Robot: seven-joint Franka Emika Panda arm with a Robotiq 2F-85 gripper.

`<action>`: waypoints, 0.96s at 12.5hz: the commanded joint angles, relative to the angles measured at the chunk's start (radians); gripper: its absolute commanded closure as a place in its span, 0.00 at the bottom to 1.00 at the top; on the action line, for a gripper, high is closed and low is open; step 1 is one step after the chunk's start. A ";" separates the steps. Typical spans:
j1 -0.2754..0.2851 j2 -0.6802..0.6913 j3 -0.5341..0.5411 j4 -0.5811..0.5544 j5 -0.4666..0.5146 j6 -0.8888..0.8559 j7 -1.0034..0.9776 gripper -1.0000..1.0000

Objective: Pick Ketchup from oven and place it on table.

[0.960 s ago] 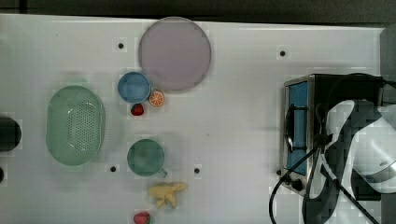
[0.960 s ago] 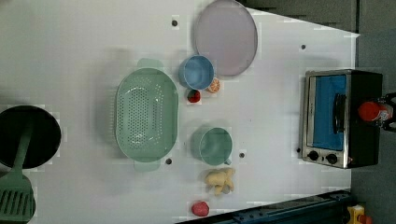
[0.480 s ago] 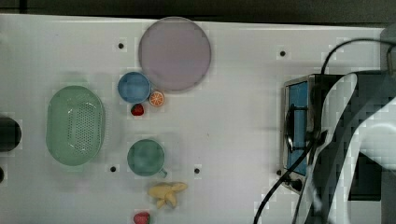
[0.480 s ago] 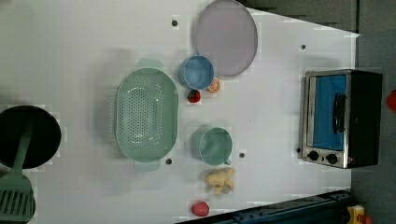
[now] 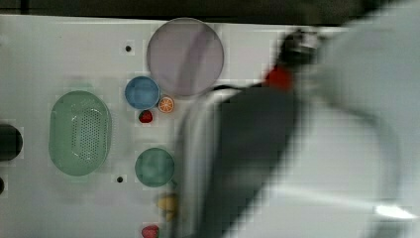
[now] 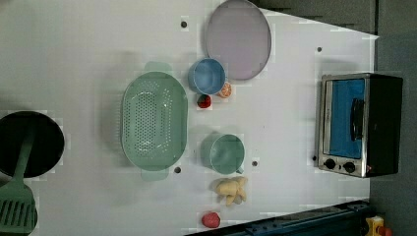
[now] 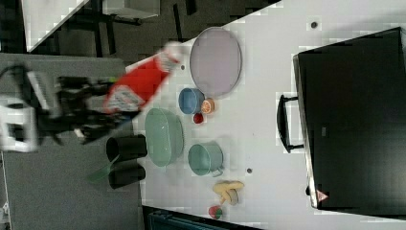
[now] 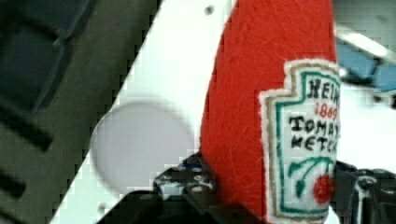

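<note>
In the wrist view the Ketchup (image 8: 261,93), a red bottle with a white label, fills the frame between my gripper's (image 8: 275,191) dark fingers (image 8: 187,182). The right view shows the gripper (image 7: 103,112) shut on the bottle's base, with the Ketchup (image 7: 141,86) tilted in the air off the right view's left edge of the table (image 7: 268,72), its white cap pointing at the lilac plate. In the top view a red patch of the Ketchup (image 5: 277,78) shows beside my blurred arm. The oven (image 6: 359,125) stands at the left view's right end of the table (image 6: 74,59), door shut.
On the table lie a lilac plate (image 6: 238,39), a blue cup (image 6: 206,76), a green colander (image 6: 155,120), a teal mug (image 6: 226,153), an orange slice (image 6: 225,90), two strawberries (image 6: 203,101), and a yellow fruit (image 6: 230,189). A black pan (image 6: 29,142) and green spatula (image 6: 17,211) sit at the left view's left edge.
My arm has lifted away from the oven with the Ketchup and swung towards the top view's left, now looming large there. The bottle has left the left view.
</note>
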 commanded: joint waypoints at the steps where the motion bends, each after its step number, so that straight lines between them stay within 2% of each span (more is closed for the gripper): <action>1: 0.059 0.082 0.061 -0.049 0.014 -0.054 0.003 0.37; 6: 0.065 0.082 0.127 -0.243 -0.013 0.041 0.005 0.37; 12: 0.062 0.100 0.106 -0.612 -0.024 0.438 0.005 0.37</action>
